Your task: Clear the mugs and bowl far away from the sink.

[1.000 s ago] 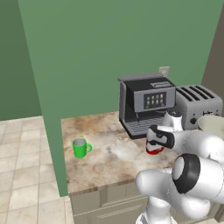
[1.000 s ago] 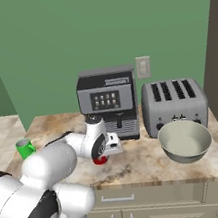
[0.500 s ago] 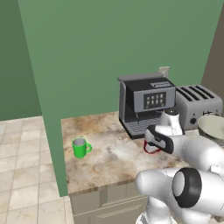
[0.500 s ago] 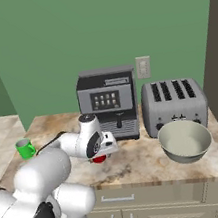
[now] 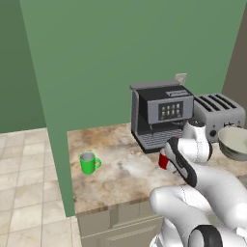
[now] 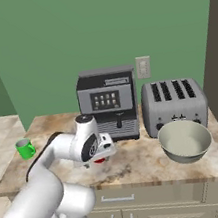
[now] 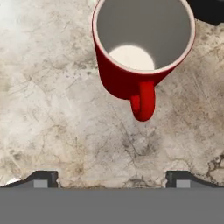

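The red mug stands upright on the marbled bench, its handle turned toward our hand. In the hand view the two fingertips sit wide apart at the bottom corners with bare stone between them, so we judge the hand to be spread and holding nothing, the mug free of it. From the left base view the red mug shows just in front of the coffee machine, partly hidden by our wrist; from the right base view only a sliver of it peeks out under the hand.

Further out, the green mug stands near the left end of the bench, well apart from the red one. The bowl rests on the right, just in front of the toaster, which sits beside the coffee machine against the green wall. We see no sink in these views.

We read this step as the setting-down of the red mug, with the hand now open above it. Whether all three things count as far enough from the sink we cannot tell from here. The next move, as we judge it, calls for lifting the hand straight away from the mug without catching the handle or rim, and keeping the wrist clear of the coffee machine's tray close behind. Only then should we swing the arm off.
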